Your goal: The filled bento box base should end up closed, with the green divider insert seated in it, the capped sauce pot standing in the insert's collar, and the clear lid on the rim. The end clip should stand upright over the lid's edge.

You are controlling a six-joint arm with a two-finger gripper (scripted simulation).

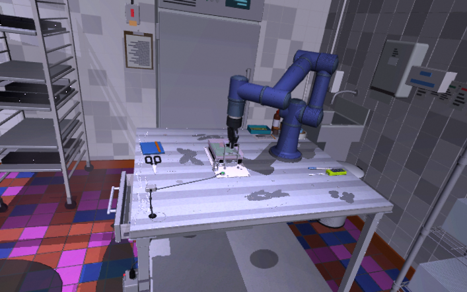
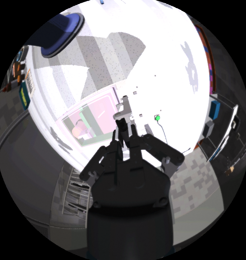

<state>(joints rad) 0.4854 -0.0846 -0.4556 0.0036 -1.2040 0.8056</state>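
Note:
My gripper is closed on the end clip, with its fingers around the clip's grey bar at the near end of the bento box. The box sits mid-table on a white mat. Its clear lid lies on the rim. Through the lid I see the green divider insert and the capped sauce pot standing in it. The clip stands tilted at the lid's edge. My fingers hide its lower part.
A teal tray and a bottle stand behind the box by the arm's base. A blue notebook and scissors lie to the left. A green button with a cable sits on the mat. A pen and a green device lie to the right.

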